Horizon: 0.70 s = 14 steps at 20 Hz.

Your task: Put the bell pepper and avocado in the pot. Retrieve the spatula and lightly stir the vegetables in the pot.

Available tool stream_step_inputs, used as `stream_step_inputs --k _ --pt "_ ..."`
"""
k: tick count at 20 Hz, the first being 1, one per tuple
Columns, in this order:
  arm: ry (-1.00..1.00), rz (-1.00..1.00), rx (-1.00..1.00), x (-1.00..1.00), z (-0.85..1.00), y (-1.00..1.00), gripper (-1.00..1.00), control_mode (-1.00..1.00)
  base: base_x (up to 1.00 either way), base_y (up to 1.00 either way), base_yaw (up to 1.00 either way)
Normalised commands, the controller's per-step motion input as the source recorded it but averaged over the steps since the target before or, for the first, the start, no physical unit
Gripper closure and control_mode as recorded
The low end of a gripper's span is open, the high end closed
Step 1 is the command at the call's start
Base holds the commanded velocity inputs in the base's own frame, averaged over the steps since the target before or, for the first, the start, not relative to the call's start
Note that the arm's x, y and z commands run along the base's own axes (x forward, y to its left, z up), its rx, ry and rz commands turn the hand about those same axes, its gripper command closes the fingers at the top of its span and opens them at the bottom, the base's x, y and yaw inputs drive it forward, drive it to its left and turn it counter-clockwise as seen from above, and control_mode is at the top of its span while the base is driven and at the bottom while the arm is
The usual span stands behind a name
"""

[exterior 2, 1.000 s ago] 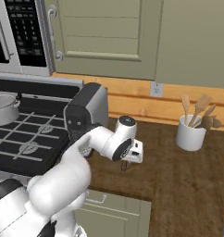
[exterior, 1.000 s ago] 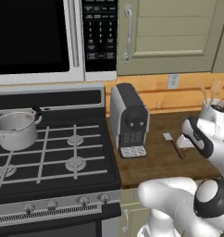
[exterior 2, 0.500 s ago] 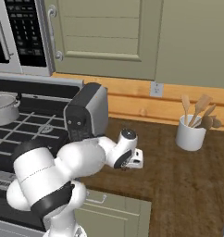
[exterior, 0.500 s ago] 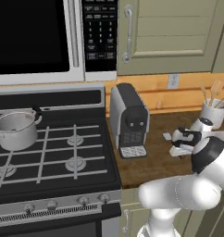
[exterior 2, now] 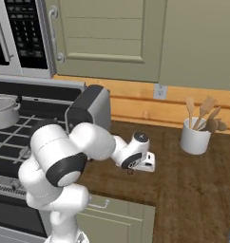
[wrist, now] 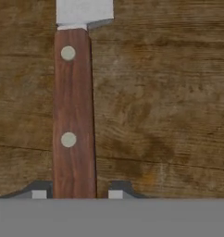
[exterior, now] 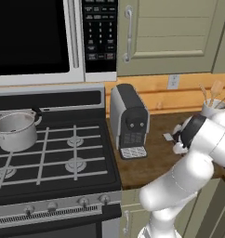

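Note:
The spatula [wrist: 73, 115] lies flat on the wooden counter, its reddish-brown handle running up to the pale grey blade [wrist: 84, 11]. My gripper [wrist: 77, 194] is down over the handle's end, one fingertip on each side, not yet shut on it. In the left base view the gripper [exterior: 177, 146] sits low on the counter right of the coffee machine, with the grey blade [exterior: 168, 136] poking out beside it. In the right base view the gripper [exterior 2: 131, 171] presses down on the counter. The steel pot [exterior: 14, 130] [exterior 2: 3, 111] stands on the stove's back left burner. The bell pepper and avocado are out of view.
A dark coffee machine [exterior: 129, 121] [exterior 2: 88, 111] stands between the stove [exterior: 54, 158] and my hand. At the counter's back right, a white crock [exterior: 212, 107] [exterior 2: 195, 137] holds wooden utensils. A microwave [exterior: 40, 37] hangs above the stove.
The hand has come down onto the counter over the spatula handle, and the jaws are still open around it.

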Motion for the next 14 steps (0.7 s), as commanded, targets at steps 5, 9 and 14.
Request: stream_step_inputs --k 5,9,14 --pt "0.00 0.00 0.00 -0.08 -0.36 -0.01 1.00 -1.00 0.00 0.00 0.00" --pt "-0.03 0.00 0.00 -0.18 0.13 0.00 1.00 -1.00 0.00 0.00 0.00" --pt "-0.21 -0.04 0.00 -0.67 0.95 0.18 1.00 -1.00 0.00 0.00 0.00"
